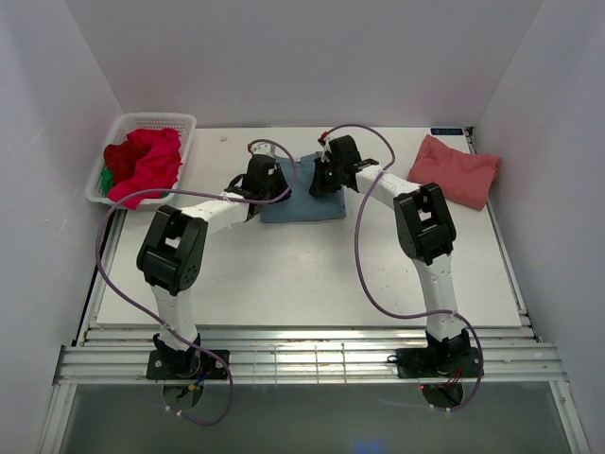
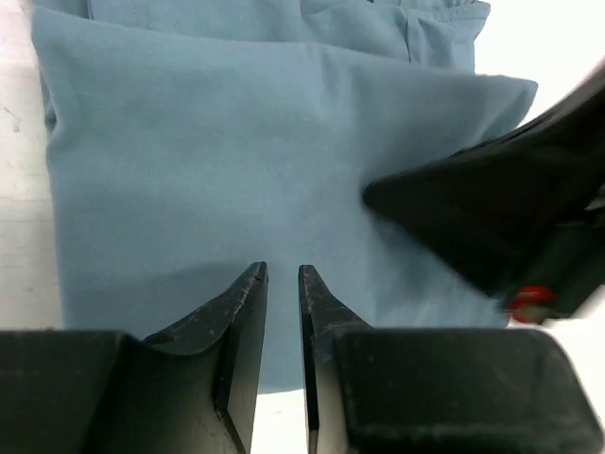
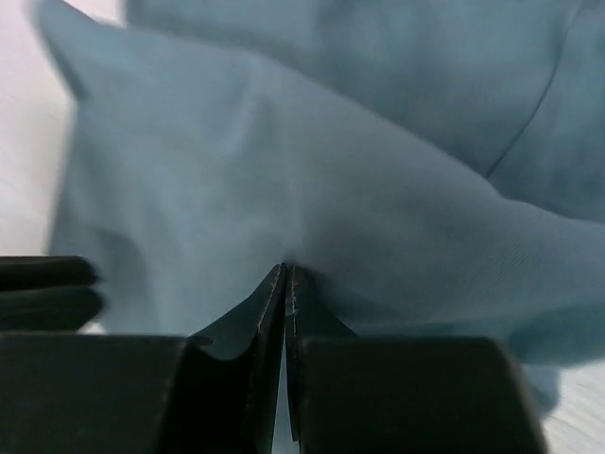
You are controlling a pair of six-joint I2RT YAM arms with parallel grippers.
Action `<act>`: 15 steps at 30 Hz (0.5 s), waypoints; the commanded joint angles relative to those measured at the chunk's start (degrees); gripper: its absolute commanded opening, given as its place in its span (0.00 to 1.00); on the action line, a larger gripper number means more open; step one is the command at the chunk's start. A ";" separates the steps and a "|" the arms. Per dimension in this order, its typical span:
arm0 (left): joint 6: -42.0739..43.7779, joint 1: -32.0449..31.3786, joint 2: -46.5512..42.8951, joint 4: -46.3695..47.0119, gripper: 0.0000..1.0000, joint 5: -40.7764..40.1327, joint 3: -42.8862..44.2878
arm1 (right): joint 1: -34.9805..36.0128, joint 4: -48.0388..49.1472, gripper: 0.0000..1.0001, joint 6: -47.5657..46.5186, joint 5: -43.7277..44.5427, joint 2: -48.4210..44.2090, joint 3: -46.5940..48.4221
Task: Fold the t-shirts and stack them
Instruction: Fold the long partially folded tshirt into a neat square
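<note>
The dusty teal-blue t-shirt (image 1: 304, 200) lies folded into a rectangle at the table's back middle. My left gripper (image 1: 275, 182) hovers over its left part. In the left wrist view (image 2: 282, 270) the jaws stand a narrow gap apart with nothing between them, the shirt (image 2: 208, 151) beneath. My right gripper (image 1: 323, 178) is shut on the shirt's right part and pinches up a tent of the cloth (image 3: 378, 189) at its tips (image 3: 285, 268). A folded salmon-pink t-shirt (image 1: 455, 170) lies at the back right. Red/magenta (image 1: 146, 161) and green (image 1: 107, 177) shirts sit crumpled in the basket.
The white lattice basket (image 1: 121, 128) stands at the back left corner. White walls close in the table on three sides. The right gripper's dark fingers (image 2: 454, 208) reach into the left wrist view, close to my left jaws. A black label (image 1: 446, 131) sits at the back right edge.
</note>
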 commanded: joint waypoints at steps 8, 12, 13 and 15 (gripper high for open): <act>1.49 0.46 2.72 0.48 0.31 3.35 -1.01 | -0.20 -12.41 0.08 1.16 7.80 4.43 0.50; 2.10 0.55 -0.78 2.14 0.31 -0.67 -3.12 | -0.11 -7.24 0.08 -0.68 6.49 0.67 -4.14; 2.97 0.73 -2.18 2.33 0.31 -1.73 -3.73 | -0.20 -4.96 0.09 -0.95 6.40 -1.26 -8.42; 4.03 1.08 -4.92 0.24 0.32 -4.36 -2.61 | -0.20 0.65 0.11 -1.04 7.09 -6.89 -11.96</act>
